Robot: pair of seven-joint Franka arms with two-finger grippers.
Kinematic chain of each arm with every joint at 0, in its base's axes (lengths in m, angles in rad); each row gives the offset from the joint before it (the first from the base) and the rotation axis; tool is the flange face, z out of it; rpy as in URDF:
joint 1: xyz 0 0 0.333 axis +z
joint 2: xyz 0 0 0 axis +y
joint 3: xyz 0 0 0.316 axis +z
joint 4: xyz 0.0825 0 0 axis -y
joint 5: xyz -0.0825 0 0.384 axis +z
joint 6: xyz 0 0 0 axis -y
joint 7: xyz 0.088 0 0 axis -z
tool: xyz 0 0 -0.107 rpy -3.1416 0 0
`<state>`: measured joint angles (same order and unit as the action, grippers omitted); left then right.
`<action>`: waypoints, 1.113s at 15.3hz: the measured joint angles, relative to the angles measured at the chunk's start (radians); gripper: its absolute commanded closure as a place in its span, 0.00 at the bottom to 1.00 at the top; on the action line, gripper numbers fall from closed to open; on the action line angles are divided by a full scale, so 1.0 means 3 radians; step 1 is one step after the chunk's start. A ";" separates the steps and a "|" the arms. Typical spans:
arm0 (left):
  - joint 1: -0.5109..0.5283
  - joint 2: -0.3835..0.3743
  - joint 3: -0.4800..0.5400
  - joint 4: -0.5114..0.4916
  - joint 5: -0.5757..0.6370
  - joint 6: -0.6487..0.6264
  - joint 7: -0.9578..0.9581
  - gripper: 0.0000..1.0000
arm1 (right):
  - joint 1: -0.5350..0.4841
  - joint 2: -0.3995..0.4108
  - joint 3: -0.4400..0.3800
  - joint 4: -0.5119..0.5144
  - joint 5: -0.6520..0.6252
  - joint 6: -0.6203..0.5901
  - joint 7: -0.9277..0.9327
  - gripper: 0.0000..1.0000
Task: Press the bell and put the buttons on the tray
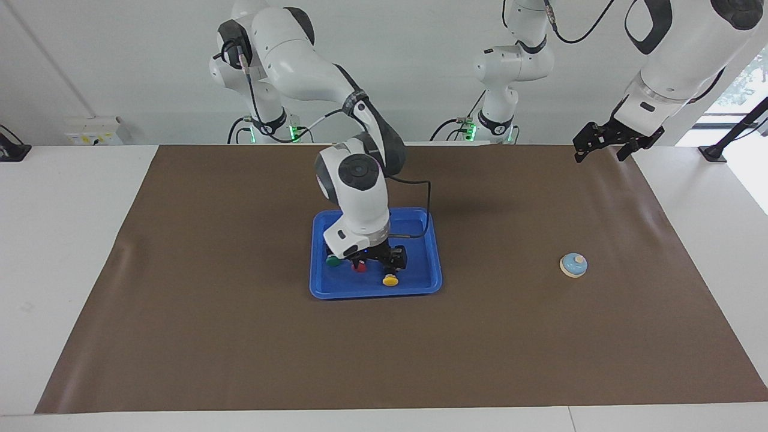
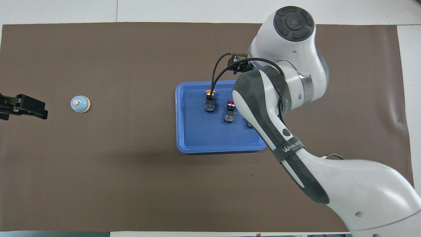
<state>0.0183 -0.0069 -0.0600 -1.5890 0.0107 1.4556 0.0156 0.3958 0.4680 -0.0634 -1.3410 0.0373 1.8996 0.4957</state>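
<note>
Right, all three buttons are lying in the tray (image 1: pixel 433 282), which sits about mid-table. From the overhead camera I get the yellow button (image 2: pixel 209 100) and the red button (image 2: pixel 230 112) side by side, caps pointing away from the robots. The green button (image 1: pixel 332 260) is near the middle of the tray's side toward the right arm's end, mostly under my arm from above.

My right tool (image 1: pixel 377 263) hangs over the tray's rim, on the side away from the robots. It looks spread wide with nothing in it, and the yellow button lies clear of it. So I judge the step in hand is getting this tool off the tray cleanly.

To do it well I'd go straight up first, no sideways travel until the tips are above the caps. The red button is off to the robots' side of it, and a low sweep could knock it over or push it against the rim. I'd also watch the cable (image 1: pixel 429 204) looping off the wrist, so it doesn't drag across the tray.

The bell (image 1: pixel 573 265) sits on the brown mat (image 1: pixel 240 330) toward the left arm's end of the table, well apart from the tray. I can't tell whether it has been rung. My left tool (image 1: pixel 606 145) waits open and empty high over the middle of that end. It would be the natural one for the bell: shut, then straight down on the knob.
</note>
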 measured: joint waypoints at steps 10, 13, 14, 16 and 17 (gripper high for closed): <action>0.0000 0.0000 0.0000 0.0000 0.0000 0.0000 0.0000 0.00 | -0.0704 -0.1119 -0.0003 -0.0639 -0.0080 -0.0769 -0.1182 0.00; 0.0000 0.0000 0.0000 0.0000 0.0000 0.0000 0.0000 0.00 | -0.0807 -0.1397 -0.0003 -0.0931 -0.0080 -0.0769 -0.1267 0.00; 0.0000 0.0000 0.0000 0.0000 0.0000 0.0000 0.0000 0.00 | -0.0826 -0.1456 -0.0003 -0.1010 -0.0080 -0.0765 -0.1277 0.00; 0.0000 0.0000 0.0000 0.0000 0.0000 0.0000 0.0000 0.00 | -0.0846 -0.1513 -0.0002 -0.1105 -0.0080 -0.0761 -0.1280 0.00; 0.0000 0.0000 0.0000 0.0000 0.0000 0.0000 0.0000 0.00 | -0.0846 -0.1520 -0.0001 -0.1125 -0.0080 -0.0759 -0.1280 0.00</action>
<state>0.0183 -0.0069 -0.0600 -1.5890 0.0107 1.4556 0.0156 0.1421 0.0120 -0.0637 -1.6785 0.0133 1.6719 0.1117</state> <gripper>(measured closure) 0.000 0.000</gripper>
